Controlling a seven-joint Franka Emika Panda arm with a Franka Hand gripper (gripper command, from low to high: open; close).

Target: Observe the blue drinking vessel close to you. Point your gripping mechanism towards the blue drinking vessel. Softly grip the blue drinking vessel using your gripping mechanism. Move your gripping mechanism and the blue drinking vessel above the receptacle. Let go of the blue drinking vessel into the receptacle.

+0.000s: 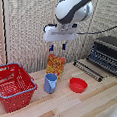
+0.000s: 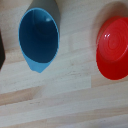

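Cup, bowl and basket share a pale wooden surface point(image 1: 86, 104), with the white robot arm's end effector point(image 1: 57, 47) hanging above them. Its two short dark fingers point(image 1: 63, 47) point down with a clear gap between them, so it is open and holds nothing.

The small light-blue plastic cup point(image 1: 50, 83) stands upright on the surface, below the end effector and well apart from it. In the wrist view the cup point(image 2: 39, 37) is seen from above: a round open mouth, a blue interior and a small pointed projection at the rim.

A shallow red plastic bowl point(image 1: 78, 85) sits near the cup, toward the exterior view's right; the two do not touch. The wrist view shows the bowl point(image 2: 112, 48) with bare wood between it and the cup.

The red plastic shopping basket with lattice sides point(image 1: 13, 86) stands on the surface toward the exterior view's left of the cup, close to it, with nothing visible inside.

Behind the cup an orange and yellow printed box point(image 1: 55, 66) stands upright. A dark toaster oven point(image 1: 106, 54) with its door folded down occupies the exterior view's right.
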